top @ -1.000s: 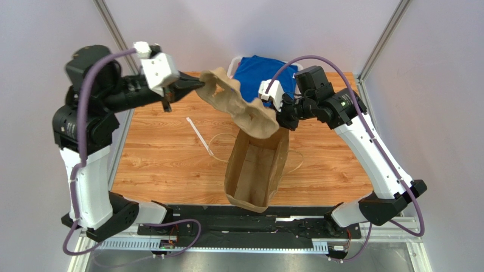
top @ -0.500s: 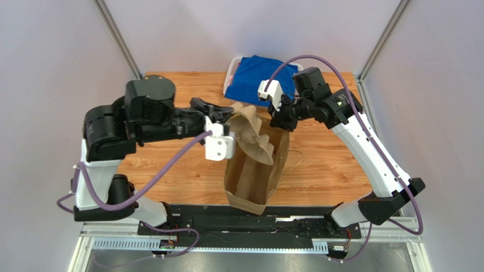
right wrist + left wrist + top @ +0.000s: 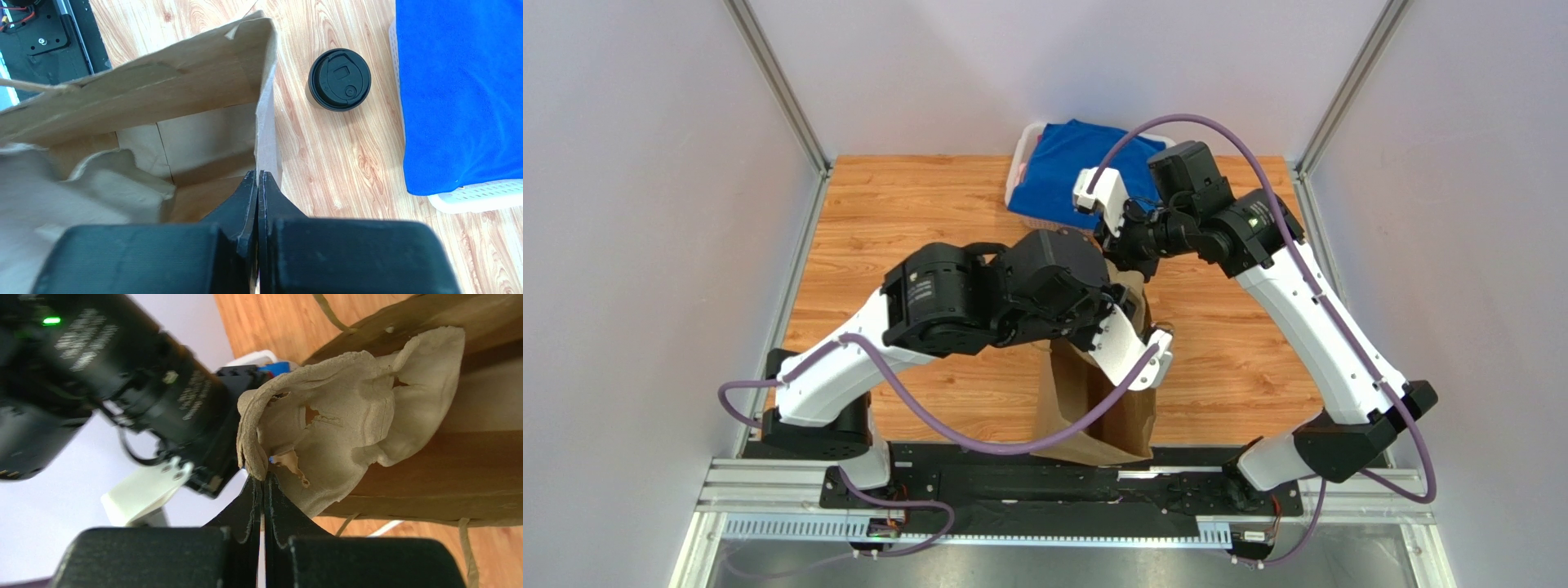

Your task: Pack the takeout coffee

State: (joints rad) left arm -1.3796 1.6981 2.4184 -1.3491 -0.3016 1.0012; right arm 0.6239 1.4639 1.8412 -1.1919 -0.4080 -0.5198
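Pulp carrier: your left gripper is clamped on its edge at the open top of the paper bag. Your right gripper pinches the bag's wall. The takeout coffee stands lidded on the table, just outside the bag, near the blue cloth.

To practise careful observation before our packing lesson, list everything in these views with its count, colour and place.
takeout coffee: one, black lid, on the table beside the bag
paper bag: one, brown, open, mid-table
cup carrier: one, grey-beige, at the bag's mouth
cloth: one, blue, in the basket
basket: one, white, far table edge
table: one, wood-grain
left gripper: black, shut on the carrier's edge
right gripper: black, shut on the bag's rim
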